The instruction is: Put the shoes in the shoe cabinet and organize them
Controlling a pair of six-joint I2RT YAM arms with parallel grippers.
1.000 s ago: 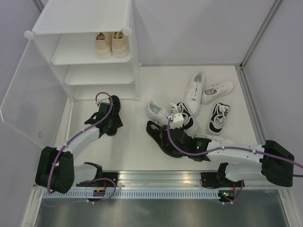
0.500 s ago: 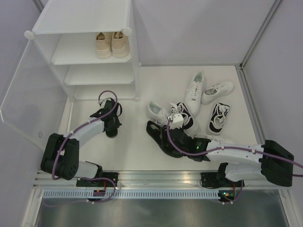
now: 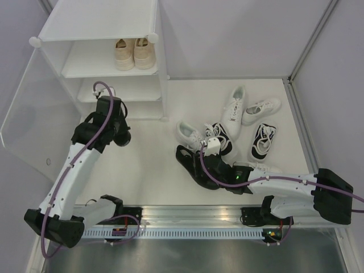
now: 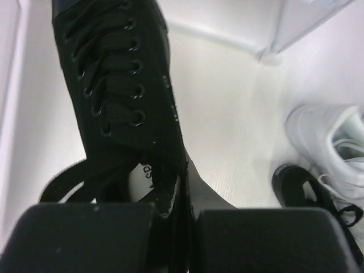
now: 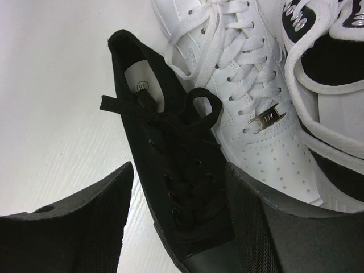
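My left gripper (image 4: 190, 213) is shut on the inner side wall of an all-black lace-up shoe (image 4: 116, 85), which hangs lifted off the floor. In the top view this gripper (image 3: 111, 125) is in front of the shoe cabinet's (image 3: 99, 23) lower shelves. My right gripper (image 5: 179, 176) stands open with its fingers either side of the second black shoe (image 5: 170, 165), which lies on the floor (image 3: 190, 162). A beige pair (image 3: 135, 54) sits on an upper shelf.
White shoes (image 3: 233, 111) (image 3: 260, 110) (image 3: 187, 133) and a black-and-white pair (image 3: 263, 141) (image 3: 220, 138) lie in a loose pile right of centre. The frosted cabinet door (image 3: 34, 114) stands swung open at the left. Walls close in the floor on the far and right sides.
My left gripper closed on the black shoe and lifted it up and left toward the cabinet's lower shelves. The right arm has not moved.
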